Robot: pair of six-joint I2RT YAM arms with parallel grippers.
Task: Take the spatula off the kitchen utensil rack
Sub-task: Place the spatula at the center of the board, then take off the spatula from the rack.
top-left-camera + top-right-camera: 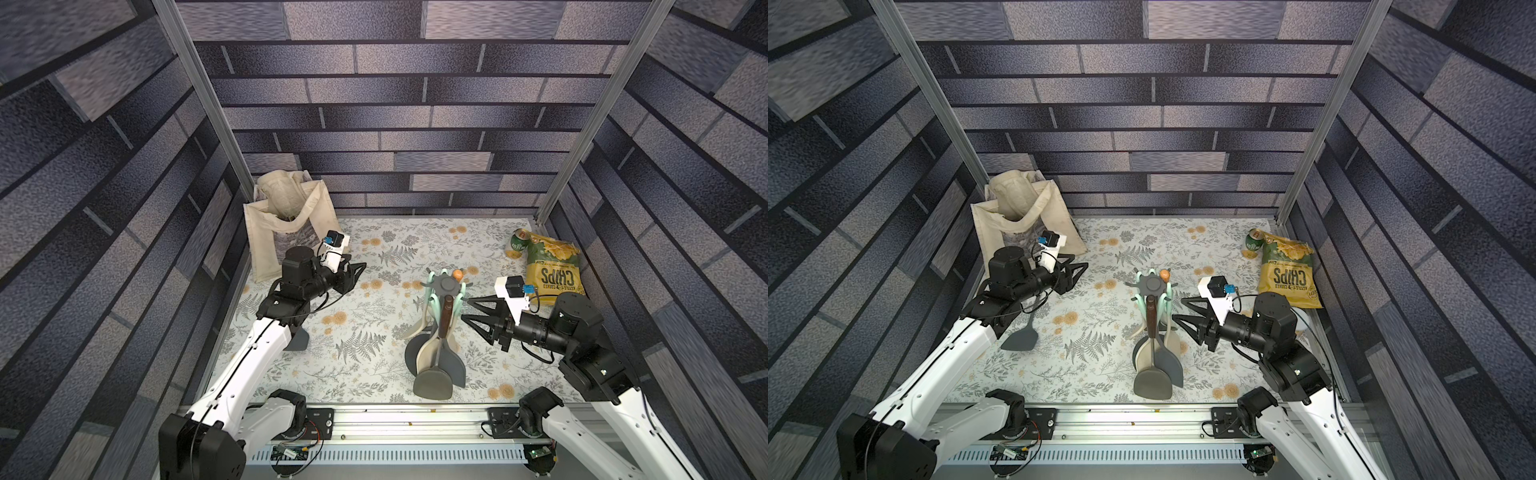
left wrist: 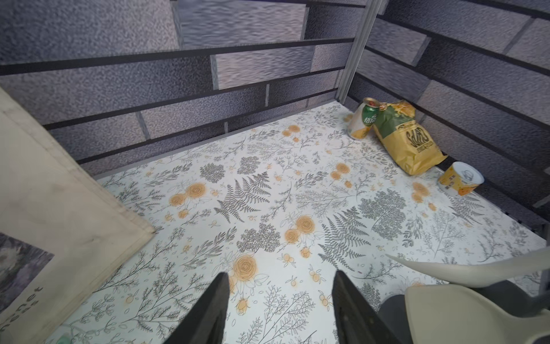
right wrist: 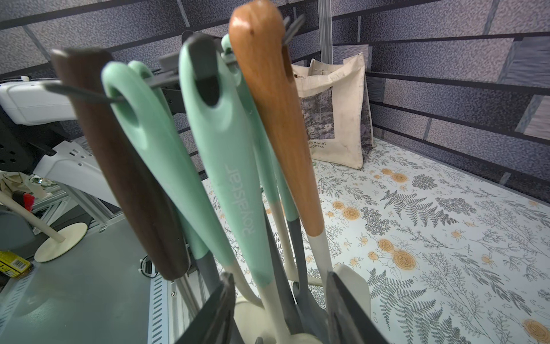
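On the table (image 1: 374,232), near its middle: kitchen utensil rack (image 1: 446,286), utensils (image 1: 436,332) hanging round it. At 10 o'clock, in the far corner: tote bag (image 1: 266,232). At 3 o'clock, by the wall: chip bag (image 1: 552,270), can (image 1: 514,245) just beyond its far end. At 8 o'clock, flat on the table: spatula (image 1: 1020,337).

Glossy wooden handle (image 3: 268,119), mint plastic handle (image 3: 226,184), matt kitchen utensil rack (image 1: 448,285), cloth tote bag (image 3: 348,98) (creased)
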